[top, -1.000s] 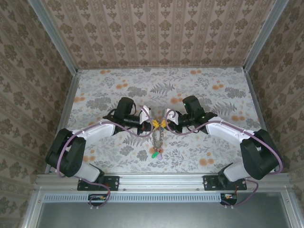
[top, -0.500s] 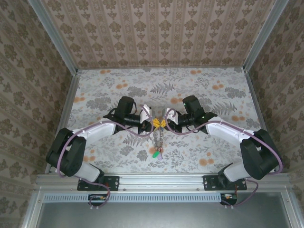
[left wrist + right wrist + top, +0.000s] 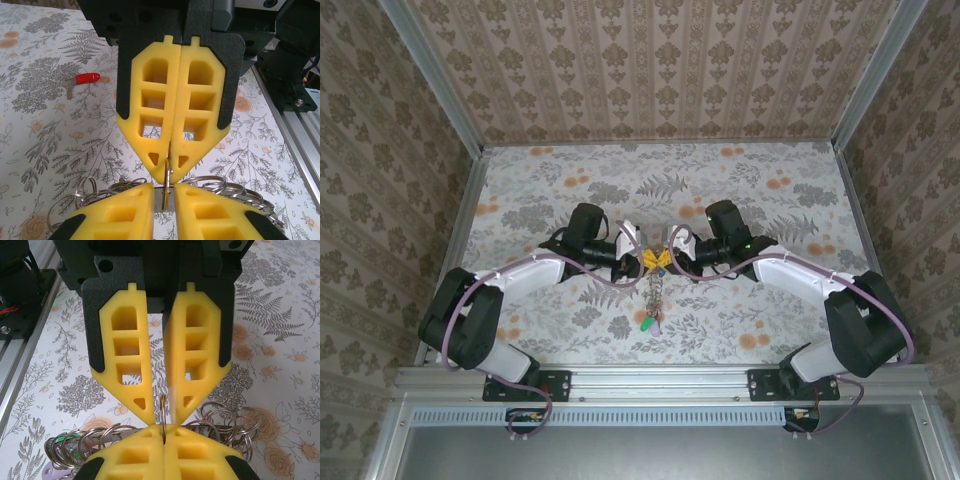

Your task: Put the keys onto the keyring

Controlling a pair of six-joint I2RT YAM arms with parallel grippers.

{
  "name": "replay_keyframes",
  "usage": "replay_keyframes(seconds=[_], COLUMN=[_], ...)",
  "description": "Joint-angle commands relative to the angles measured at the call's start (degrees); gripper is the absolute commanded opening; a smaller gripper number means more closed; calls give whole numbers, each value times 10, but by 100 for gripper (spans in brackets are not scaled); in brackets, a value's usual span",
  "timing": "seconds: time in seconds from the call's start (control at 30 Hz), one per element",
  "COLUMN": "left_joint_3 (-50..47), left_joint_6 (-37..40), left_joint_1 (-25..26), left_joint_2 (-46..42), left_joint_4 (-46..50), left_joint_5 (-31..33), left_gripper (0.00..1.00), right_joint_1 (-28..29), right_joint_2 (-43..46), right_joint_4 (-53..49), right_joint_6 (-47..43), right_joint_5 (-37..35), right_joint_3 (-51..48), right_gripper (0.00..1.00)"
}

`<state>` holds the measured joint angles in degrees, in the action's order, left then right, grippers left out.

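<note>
I'm clamping the keyring (image 3: pixel 653 295) in my right gripper (image 3: pixel 163 430), mid-frame. My left gripper (image 3: pixel 164 189) is sitting slightly parted around it.

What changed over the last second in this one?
Very little. Both arms stayed nearly still, with the left gripper and right gripper still tip to tip. The keyring hangs below them as before. The left jaws stand slightly apart around its ring; the right is shut on it.

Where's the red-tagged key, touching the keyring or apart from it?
Apart. The left wrist view shows the red-tagged key lying alone on the table, with bare floral surface between it and the keyring.
</note>
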<state>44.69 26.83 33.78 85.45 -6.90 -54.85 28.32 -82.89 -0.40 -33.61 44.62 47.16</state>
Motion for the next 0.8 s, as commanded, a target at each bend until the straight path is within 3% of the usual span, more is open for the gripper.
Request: replay_keyframes(seconds=[0.0,0.37,0.57,0.77], left_joint_3=[13,14,-4,-36], left_joint_6=[7,3,-37,-82], left_joint_1=[9,10,9,4], left_joint_2=[11,9,-3,-13], left_joint_4=[-7,-15,-71,-154], left_joint_5=[-11,-7,10,23], left_gripper=[14,0,0,0], right_joint_1=[-1,-1,-1,-3], right_joint_2=[-6,-4,27,123], right_joint_4=[24,5,-3,-13], right_joint_6=[13,17,20,65], right_joint_5=[33,29,-26,-108], right_joint_3=[18,25,10,-34], right_gripper=[0,3,22,31])
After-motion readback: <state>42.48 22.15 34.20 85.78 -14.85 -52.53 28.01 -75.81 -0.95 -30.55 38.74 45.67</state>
